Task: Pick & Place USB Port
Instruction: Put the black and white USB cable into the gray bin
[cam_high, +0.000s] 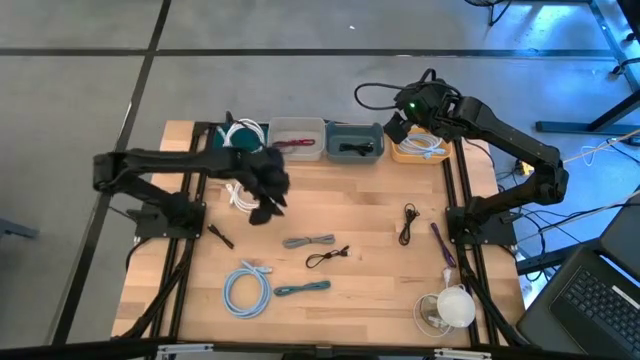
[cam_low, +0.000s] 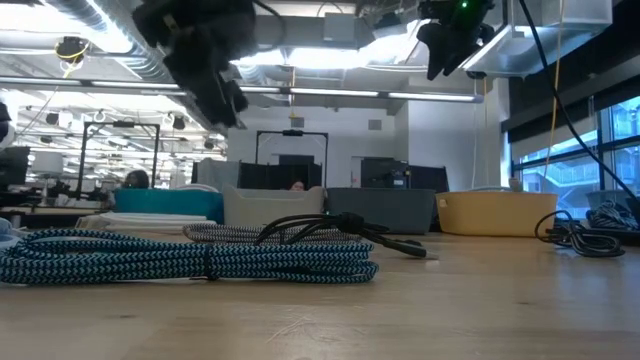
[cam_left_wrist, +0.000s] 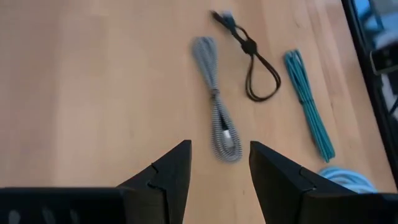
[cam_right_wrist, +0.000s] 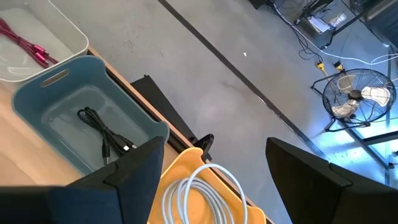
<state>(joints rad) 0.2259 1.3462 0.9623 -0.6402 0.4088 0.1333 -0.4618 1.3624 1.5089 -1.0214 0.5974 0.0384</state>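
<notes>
Several coiled USB cables lie flat on the wooden table: a grey braided one (cam_high: 308, 241) (cam_left_wrist: 217, 118), a black one (cam_high: 327, 257) (cam_left_wrist: 250, 56), a teal one (cam_high: 303, 289) (cam_left_wrist: 309, 102) and a light blue coil (cam_high: 246, 288). My left gripper (cam_high: 268, 205) (cam_left_wrist: 219, 146) hangs open and empty above the table, with the grey cable showing below and beyond its fingertips. My right gripper (cam_high: 398, 128) (cam_right_wrist: 214, 143) is open and empty, raised over the yellow bin (cam_high: 420, 150) (cam_right_wrist: 186, 168), where a white cable (cam_right_wrist: 205, 186) lies.
Along the far edge stand a teal bin (cam_high: 212, 140) with a white cable, a white bin (cam_high: 297, 126) holding a red cable (cam_right_wrist: 25, 38), and a blue-grey bin (cam_high: 354, 129) holding a black cable (cam_right_wrist: 102, 134). More cables (cam_high: 408, 222) and a white object (cam_high: 455, 305) lie on the right.
</notes>
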